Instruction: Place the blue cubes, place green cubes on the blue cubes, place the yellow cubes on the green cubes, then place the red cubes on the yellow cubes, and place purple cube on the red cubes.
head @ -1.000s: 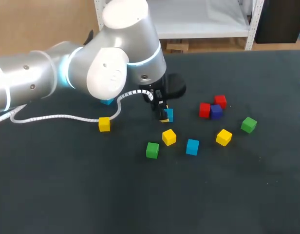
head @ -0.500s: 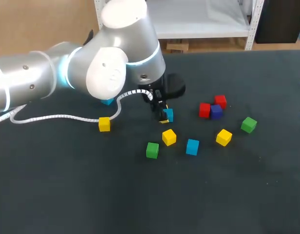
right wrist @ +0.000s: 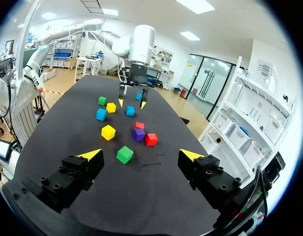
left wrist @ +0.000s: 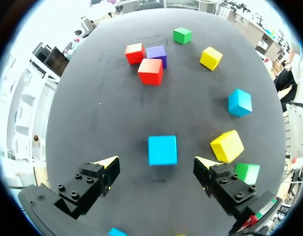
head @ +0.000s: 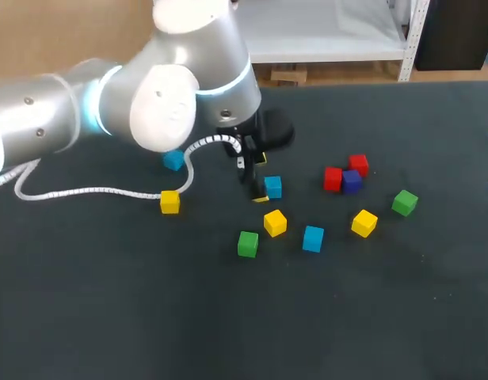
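My left gripper (head: pixel 258 179) hovers open just above a blue cube (head: pixel 272 187) that rests on the dark table. In the left wrist view this blue cube (left wrist: pixel 162 150) lies between and below the spread fingers of the left gripper (left wrist: pixel 156 164), touching neither. Two more blue cubes (head: pixel 313 238) (head: pixel 173 161) sit apart. Two red cubes (head: pixel 332 179) (head: pixel 358 165) flank the purple cube (head: pixel 352 182). Yellow cubes (head: pixel 275 222) (head: pixel 364 222) (head: pixel 170 202) and green cubes (head: pixel 247 244) (head: pixel 404 203) lie scattered. My right gripper (right wrist: pixel 140 155) is open and empty at the table's right side.
A white coiled cable (head: pixel 93 190) trails from my left arm across the table's left part. The cubes are all single, none stacked. Bare table (head: pixel 228 317) stretches in front of the cubes.
My left gripper has opened and let go of the blue cube, then lifted a little. The cube stays on the table. The right arm has not moved.
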Controlling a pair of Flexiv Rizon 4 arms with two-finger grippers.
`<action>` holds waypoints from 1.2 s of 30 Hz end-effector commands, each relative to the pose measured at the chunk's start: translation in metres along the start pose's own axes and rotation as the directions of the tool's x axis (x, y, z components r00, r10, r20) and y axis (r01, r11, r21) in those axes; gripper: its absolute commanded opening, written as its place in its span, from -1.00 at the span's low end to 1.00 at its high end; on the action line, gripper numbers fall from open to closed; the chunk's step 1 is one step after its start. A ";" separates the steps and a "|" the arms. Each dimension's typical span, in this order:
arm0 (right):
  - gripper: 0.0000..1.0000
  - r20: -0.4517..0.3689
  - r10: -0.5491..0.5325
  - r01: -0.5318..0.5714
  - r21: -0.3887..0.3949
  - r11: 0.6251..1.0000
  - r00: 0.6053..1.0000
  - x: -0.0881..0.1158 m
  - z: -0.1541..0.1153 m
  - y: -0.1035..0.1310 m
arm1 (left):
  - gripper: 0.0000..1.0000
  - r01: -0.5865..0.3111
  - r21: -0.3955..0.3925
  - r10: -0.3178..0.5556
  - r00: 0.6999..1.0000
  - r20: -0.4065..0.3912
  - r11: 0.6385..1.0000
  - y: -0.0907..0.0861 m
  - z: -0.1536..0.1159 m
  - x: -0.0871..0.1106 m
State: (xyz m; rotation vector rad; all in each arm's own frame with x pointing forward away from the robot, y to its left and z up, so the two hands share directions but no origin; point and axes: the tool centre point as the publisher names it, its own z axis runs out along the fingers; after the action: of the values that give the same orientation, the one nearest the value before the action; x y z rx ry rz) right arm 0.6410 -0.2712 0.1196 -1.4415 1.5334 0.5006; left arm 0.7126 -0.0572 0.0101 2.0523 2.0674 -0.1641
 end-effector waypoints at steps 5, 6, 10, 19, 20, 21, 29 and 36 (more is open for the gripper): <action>1.00 0.000 -0.001 0.001 0.002 1.000 1.000 0.000 0.000 0.001 | 1.00 -0.133 0.072 0.137 0.988 -0.065 0.989 -0.003 -0.061 0.030; 1.00 0.000 -0.001 0.001 0.002 1.000 1.000 0.000 0.000 0.001 | 1.00 -0.139 0.071 0.144 0.987 -0.068 0.988 -0.002 -0.067 0.037; 1.00 0.000 -0.001 0.001 0.002 1.000 1.000 0.000 0.000 0.001 | 1.00 -0.172 0.071 0.177 0.980 -0.087 0.983 0.005 -0.084 0.063; 1.00 0.000 -0.001 0.001 0.002 1.000 1.000 0.000 0.000 0.001 | 1.00 -0.382 0.121 0.393 0.915 -0.092 0.916 0.037 -0.084 0.102; 1.00 0.000 -0.001 0.001 0.002 1.000 1.000 0.000 0.000 0.001 | 1.00 -0.407 0.139 0.421 0.902 -0.097 0.903 0.038 -0.082 0.105; 1.00 0.000 -0.001 0.001 0.002 1.000 1.000 0.000 0.000 0.001 | 1.00 -0.444 0.149 0.459 0.884 -0.086 0.883 0.041 -0.080 0.108; 1.00 0.000 -0.001 0.001 0.002 1.000 1.000 0.000 0.000 0.001 | 1.00 -0.548 0.174 0.566 0.822 -0.071 0.818 0.057 -0.066 0.133; 1.00 0.000 -0.001 0.001 0.002 1.000 1.000 0.000 0.000 0.001 | 1.00 -0.543 0.119 0.552 0.832 -0.064 0.832 0.075 -0.051 0.158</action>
State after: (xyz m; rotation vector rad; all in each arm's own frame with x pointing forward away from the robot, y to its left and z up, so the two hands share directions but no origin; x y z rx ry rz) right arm 0.6410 -0.2713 0.1195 -1.4414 1.5336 0.5005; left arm 0.7798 0.1016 0.0387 2.6793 1.4529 -0.0534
